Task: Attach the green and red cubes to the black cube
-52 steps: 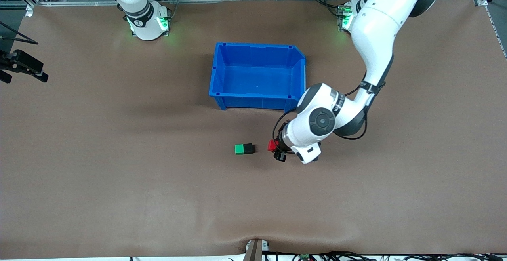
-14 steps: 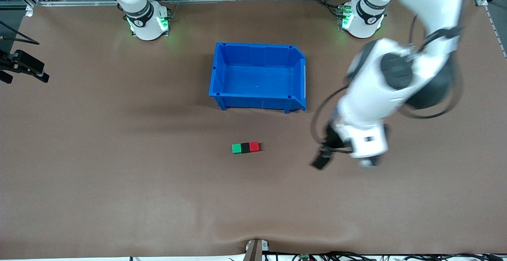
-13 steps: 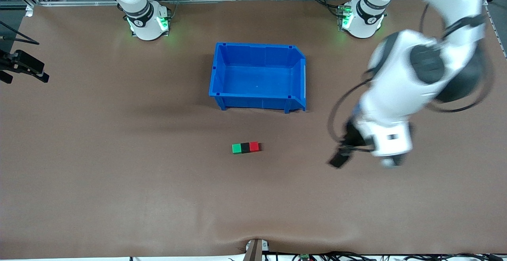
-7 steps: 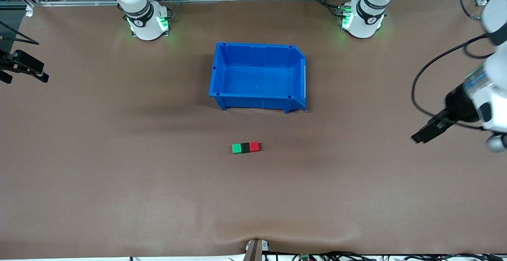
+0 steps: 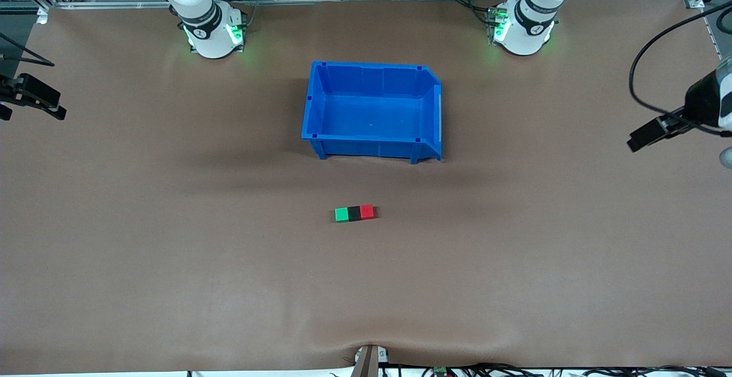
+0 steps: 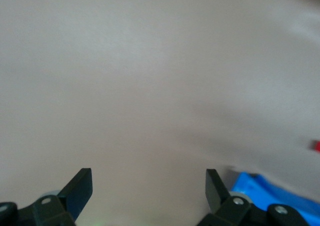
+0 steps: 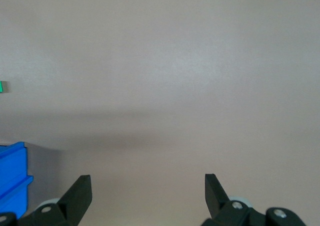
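Note:
The green cube (image 5: 341, 214), black cube (image 5: 354, 213) and red cube (image 5: 367, 211) lie joined in one row on the table, the black one in the middle, nearer to the front camera than the blue bin. My left gripper (image 5: 643, 137) is open and empty, up over the left arm's end of the table; its own view (image 6: 148, 186) shows bare table between its fingers and a sliver of the red cube (image 6: 317, 146). My right gripper (image 5: 28, 102) is open and empty over the right arm's end; its own view (image 7: 147, 186) shows a sliver of the green cube (image 7: 1, 87).
An empty blue bin (image 5: 320, 137) stands mid-table, farther from the front camera than the cubes; its corner shows in the left wrist view (image 6: 270, 191) and the right wrist view (image 7: 11, 173). Both arm bases stand along the table's top edge.
My left gripper let go of the red cube beside the black cube, then rose and swung away to the left arm's end of the table. The right arm has stayed in place.

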{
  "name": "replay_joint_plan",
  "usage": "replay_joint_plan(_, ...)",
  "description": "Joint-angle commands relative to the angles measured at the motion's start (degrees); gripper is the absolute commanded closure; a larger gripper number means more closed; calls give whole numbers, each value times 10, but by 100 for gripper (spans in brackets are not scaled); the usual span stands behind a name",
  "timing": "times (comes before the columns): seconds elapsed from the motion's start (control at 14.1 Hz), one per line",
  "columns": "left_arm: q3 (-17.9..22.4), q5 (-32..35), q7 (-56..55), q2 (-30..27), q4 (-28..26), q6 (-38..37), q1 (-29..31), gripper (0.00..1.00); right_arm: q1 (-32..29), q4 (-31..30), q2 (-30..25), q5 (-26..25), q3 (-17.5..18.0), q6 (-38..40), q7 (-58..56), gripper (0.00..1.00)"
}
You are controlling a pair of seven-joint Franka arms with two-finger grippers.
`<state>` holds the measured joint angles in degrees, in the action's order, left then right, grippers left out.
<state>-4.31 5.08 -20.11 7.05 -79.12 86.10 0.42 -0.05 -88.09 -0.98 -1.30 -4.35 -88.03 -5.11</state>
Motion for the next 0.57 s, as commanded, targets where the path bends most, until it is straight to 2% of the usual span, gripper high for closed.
replay_joint_plan(0.0,35,-9,52,-81,-92,16,-12,0,2,12,6,-11,0,6,-3,0)
replay_joint_plan(0.14,39,-9,48,-100,-101,14,-10,0,1,12,6,-11,0,7,-3,0)
replay_joint_plan(0.5,36,-23,60,-104,-96,11,10,0,1,12,7,-11,0,8,-3,0)
